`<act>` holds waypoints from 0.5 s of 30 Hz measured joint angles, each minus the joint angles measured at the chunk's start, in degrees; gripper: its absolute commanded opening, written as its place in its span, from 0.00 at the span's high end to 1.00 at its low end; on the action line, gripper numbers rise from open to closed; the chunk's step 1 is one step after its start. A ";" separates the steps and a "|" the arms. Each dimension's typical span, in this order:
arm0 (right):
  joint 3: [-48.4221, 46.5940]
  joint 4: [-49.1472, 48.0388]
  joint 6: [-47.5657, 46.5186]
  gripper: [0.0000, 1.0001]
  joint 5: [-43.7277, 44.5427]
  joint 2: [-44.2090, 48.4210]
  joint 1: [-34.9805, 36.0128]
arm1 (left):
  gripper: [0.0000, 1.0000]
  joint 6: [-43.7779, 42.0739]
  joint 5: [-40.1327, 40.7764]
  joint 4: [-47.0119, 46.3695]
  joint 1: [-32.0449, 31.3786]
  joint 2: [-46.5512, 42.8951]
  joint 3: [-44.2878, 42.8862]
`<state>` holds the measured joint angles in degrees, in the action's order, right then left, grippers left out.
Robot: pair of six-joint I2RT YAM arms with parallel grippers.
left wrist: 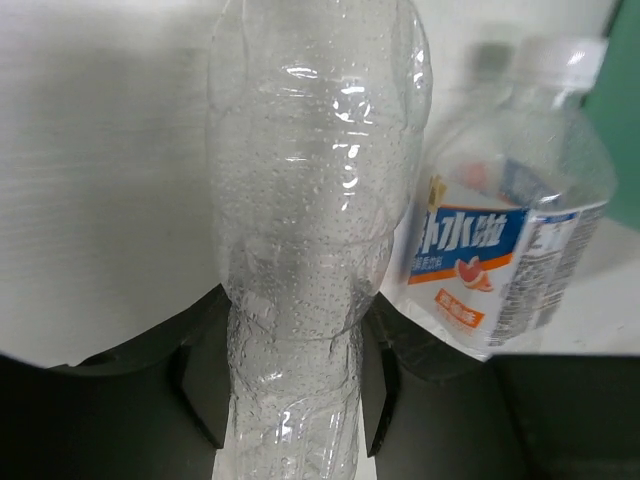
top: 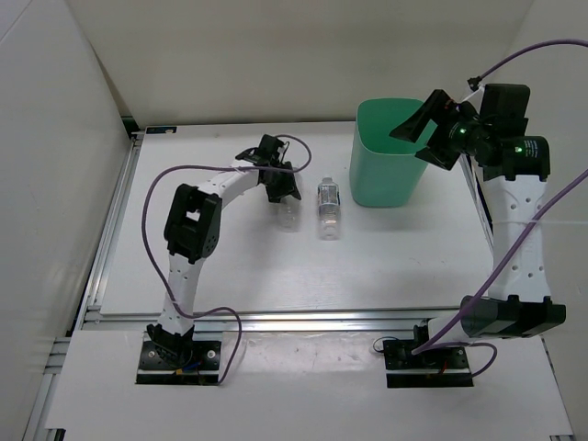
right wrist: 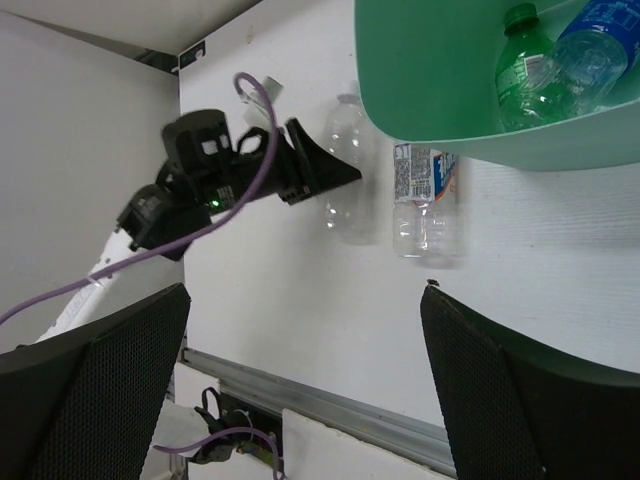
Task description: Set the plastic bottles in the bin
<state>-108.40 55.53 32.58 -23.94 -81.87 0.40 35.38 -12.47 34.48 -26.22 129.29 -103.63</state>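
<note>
White counter point(top: 239, 266) holds two left to bin — L gripper point(top: 278, 188) straddles a clear bottle point(left wrist: 310, 200) for pickup, clamped or not I can't tell, labelled bottle point(top: 328, 209) just beside — R gripper point(right wrist: 305, 290) hangs wide, empty, above the bin point(top: 386, 184) w/ green bottle point(right wrist: 520, 75) inside.

Seen from above, the left gripper point(top: 283, 195) covers part of the clear bottle point(top: 288, 217). In the right wrist view, the bin point(right wrist: 440, 90) runs off the frame, its wall hides the green bottle's point(right wrist: 522, 80) base, and the picture's edge cuts off the blue bottle point(right wrist: 597, 45).
</note>
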 measured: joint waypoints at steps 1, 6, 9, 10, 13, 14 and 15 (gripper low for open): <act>0.20 0.00 0.04 0.00 0.00 0.02 0.00 | 0.59 0.48 0.13 0.61 0.59 -0.33 -0.55; 0.79 0.04 0.26 0.00 0.02 0.02 0.00 | 0.56 3.41 1.11 4.00 2.27 0.50 -20.61; 1.33 0.00 0.50 0.00 0.35 0.20 0.00 | 0.53 7.21 -0.61 -1.22 2.12 1.51 -38.95; 1.46 0.11 0.61 0.00 0.63 0.33 0.00 | 0.53 9.07 -1.64 -5.05 2.01 1.01 -42.53; 1.81 0.09 0.87 0.00 1.97 1.25 0.00 | 0.54 16.48 -5.81 -17.66 1.66 -2.60 -43.50; 1.81 0.09 0.94 0.00 2.25 1.55 0.00 | 0.54 18.86 -6.84 -21.16 1.51 -2.86 -43.45; 2.08 0.00 1.05 0.00 2.64 2.16 0.00 | 0.54 21.68 -8.02 -24.98 1.27 -2.47 -43.74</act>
<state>-106.32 55.53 33.63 -21.30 -79.70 0.40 57.06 -20.49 9.50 -24.95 126.82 -147.37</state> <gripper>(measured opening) 0.998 0.546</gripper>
